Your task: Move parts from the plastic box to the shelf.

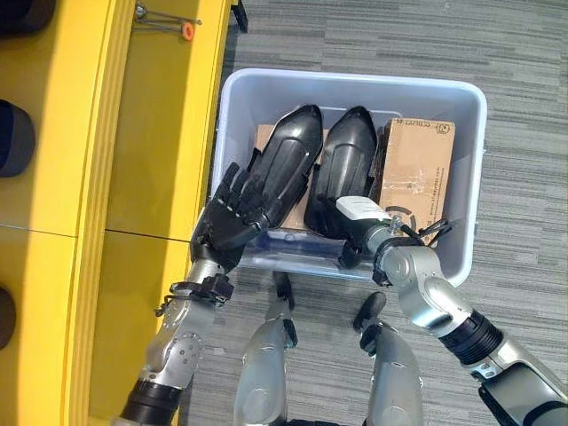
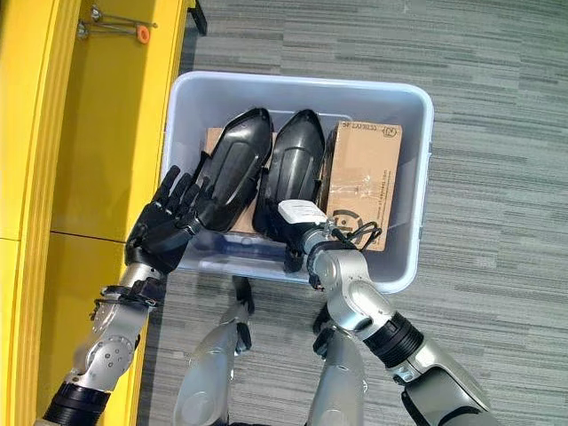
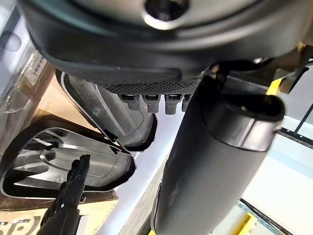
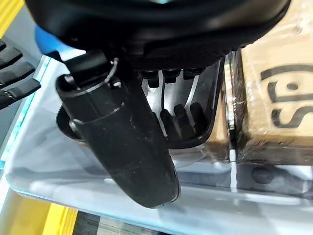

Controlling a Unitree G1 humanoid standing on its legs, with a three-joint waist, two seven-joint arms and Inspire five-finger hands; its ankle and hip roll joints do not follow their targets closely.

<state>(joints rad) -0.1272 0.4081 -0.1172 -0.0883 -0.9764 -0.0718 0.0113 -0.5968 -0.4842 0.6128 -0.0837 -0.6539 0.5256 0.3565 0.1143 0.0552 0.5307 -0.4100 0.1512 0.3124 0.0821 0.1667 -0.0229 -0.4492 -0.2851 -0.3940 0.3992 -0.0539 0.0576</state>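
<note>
Sitting on the grey carpet (image 1: pixel 399 35), the pale plastic box (image 1: pixel 466 169) holds two black moulded parts side by side and a brown cardboard box (image 1: pixel 417 169) at the robot's right, standing against the box's right wall. A flatter piece of cardboard (image 2: pixel 213 142) lies under the parts. The yellow shelf (image 1: pixel 151 133) stands just to the left of the plastic box, with a small metal pin with an orange tip (image 1: pixel 169 25) lying on it near the far end.

The left hand (image 1: pixel 232 213) reaches over the box's near left corner, its fingers spread and fairly straight, hovering above the left black part (image 1: pixel 286 155) without curling round it. In the left wrist view the part's hollow upper side shows past the fingers.

The right hand (image 2: pixel 297 232) dips into the box at the near end of the right black part (image 1: pixel 342 164); its fingers reach down into the part's hollow shell, but they are open and do not grip it.
</note>
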